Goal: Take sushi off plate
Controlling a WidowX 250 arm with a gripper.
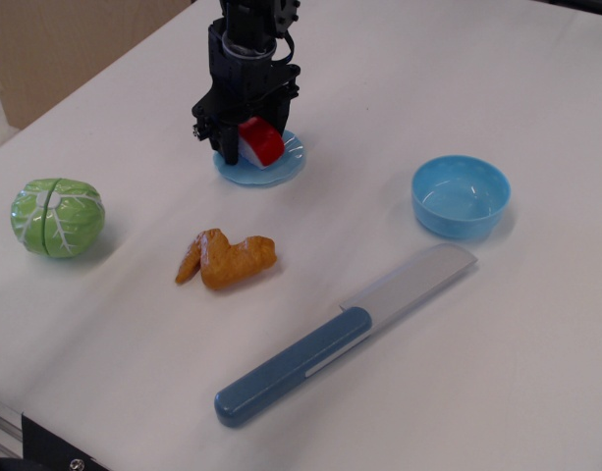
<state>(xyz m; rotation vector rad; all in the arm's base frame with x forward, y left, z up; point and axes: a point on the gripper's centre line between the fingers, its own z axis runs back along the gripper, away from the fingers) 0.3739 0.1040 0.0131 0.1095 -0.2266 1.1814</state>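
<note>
The sushi (pixel 262 143), with a red top on white rice, lies on the small light blue plate (pixel 281 167) at the back left of the table. My black gripper (pixel 253 132) has come down over it. One fingertip (pixel 229 152) stands in front of the sushi's left end and hides part of it. The other finger is behind the sushi. The jaws have closed on the sushi, which rests on the plate.
A green cabbage toy (pixel 57 217) is at the left. A fried chicken wing toy (pixel 228 260) lies in front of the plate. A blue bowl (pixel 460 195) is at the right. A toy knife (pixel 342 336) lies in front of the bowl.
</note>
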